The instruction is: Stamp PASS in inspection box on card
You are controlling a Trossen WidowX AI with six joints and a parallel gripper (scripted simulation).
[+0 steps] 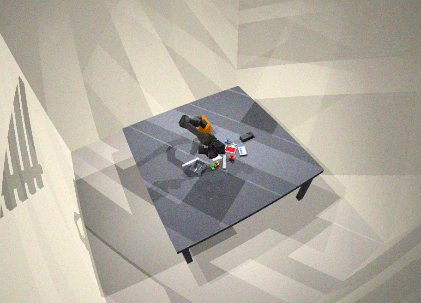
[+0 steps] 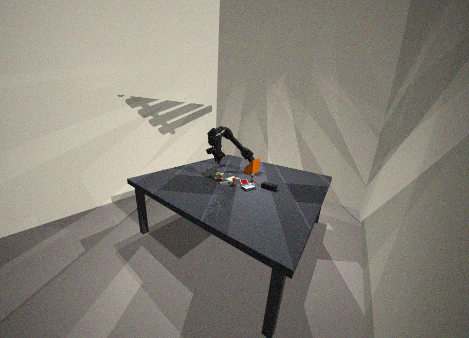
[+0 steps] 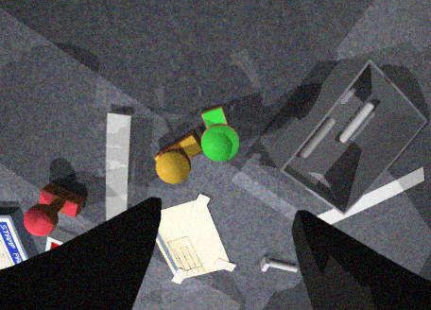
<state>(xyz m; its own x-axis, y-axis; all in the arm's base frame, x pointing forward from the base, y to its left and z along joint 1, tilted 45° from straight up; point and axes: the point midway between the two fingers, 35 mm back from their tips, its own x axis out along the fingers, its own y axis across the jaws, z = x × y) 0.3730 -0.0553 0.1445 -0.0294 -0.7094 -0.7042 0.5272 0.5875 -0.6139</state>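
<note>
My gripper (image 1: 213,157) (image 2: 218,162) (image 3: 229,215) is open and empty, high above the bench. The green stamp (image 1: 212,165) (image 2: 216,174) (image 3: 219,143) stands on the bench beyond the fingertips in the wrist view, beside the yellow stamp (image 1: 216,163) (image 2: 220,175) (image 3: 173,166). Its lettering is not readable. The cream card (image 2: 232,178) (image 3: 203,223) lies taped down, partly behind the left finger; it bears a lined box, and I make out no print. The red ink pad (image 1: 230,149) (image 2: 244,181) lies open beside its lid (image 1: 242,151) (image 2: 248,187) (image 3: 14,239).
The red stamp (image 1: 231,156) (image 2: 234,179) (image 3: 40,223) and blue stamp (image 1: 227,139) (image 2: 252,175) stand near the pad. A pale bar (image 1: 224,162) (image 3: 117,166) lies beside the card. A grey tray (image 3: 314,191) holds rods. A black block (image 1: 246,136) (image 2: 269,186) lies past the pad.
</note>
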